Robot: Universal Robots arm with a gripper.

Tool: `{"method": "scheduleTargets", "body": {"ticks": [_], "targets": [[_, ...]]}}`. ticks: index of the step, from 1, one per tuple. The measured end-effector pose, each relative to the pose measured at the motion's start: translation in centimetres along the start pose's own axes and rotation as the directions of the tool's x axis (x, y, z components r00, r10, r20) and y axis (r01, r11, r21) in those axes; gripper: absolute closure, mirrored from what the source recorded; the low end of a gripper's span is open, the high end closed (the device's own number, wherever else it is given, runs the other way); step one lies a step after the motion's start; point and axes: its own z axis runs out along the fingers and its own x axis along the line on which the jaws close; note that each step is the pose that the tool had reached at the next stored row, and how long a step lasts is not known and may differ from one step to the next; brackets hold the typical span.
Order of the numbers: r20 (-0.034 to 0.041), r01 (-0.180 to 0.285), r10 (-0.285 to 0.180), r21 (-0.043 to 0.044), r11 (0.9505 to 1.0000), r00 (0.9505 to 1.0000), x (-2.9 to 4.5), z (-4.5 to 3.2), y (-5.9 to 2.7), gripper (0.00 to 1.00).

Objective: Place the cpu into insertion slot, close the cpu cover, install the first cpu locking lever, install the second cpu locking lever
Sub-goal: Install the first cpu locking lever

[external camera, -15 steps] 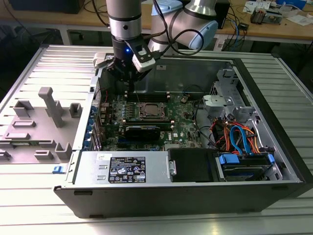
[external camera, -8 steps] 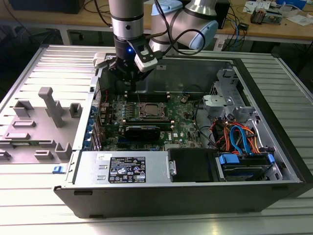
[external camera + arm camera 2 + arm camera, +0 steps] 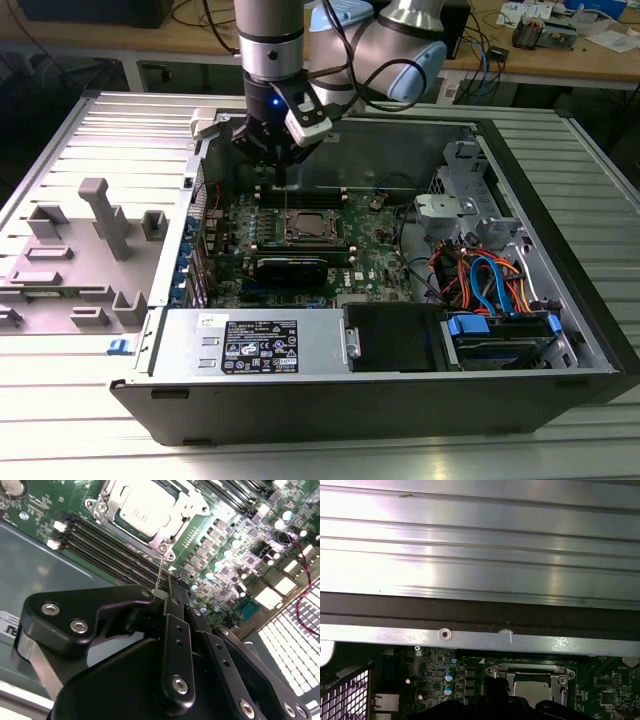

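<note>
One locking lever (image 3: pixel 159 572) is standing pinched in the closed pincer (image 3: pixel 159 594) for latching (the cpu cover (image 3: pixel 175 528) is already lying over the cpu (image 3: pixel 142 507))

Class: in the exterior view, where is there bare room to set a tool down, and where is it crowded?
Bare: the ribbed table in front of the computer case, and the strip on the exterior view's right of it. Crowded: the circuit board, under the gripper, and the cables.
</note>
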Motion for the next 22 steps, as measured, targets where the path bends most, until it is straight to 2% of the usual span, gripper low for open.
{"method": "scheduleTargets", "body": {"ticks": [2,7,8,22], "targets": [[0.0,0.0,0.0,0.0001,1.0,1.0,-0.28,0.04,0.0,0.89],[0.0,0.0,0.0,0.0003,1.0,1.0,-1.77,0.24,-0.03,0.89],[0.0003,0.0,0.0,0.003,1.0,1.0,-2.09,0.48,-0.04,0.89],[0.0003,0.0,0.0,0.0031,1.0,1.0,-2.11,0.63,-0.04,0.89]]}}
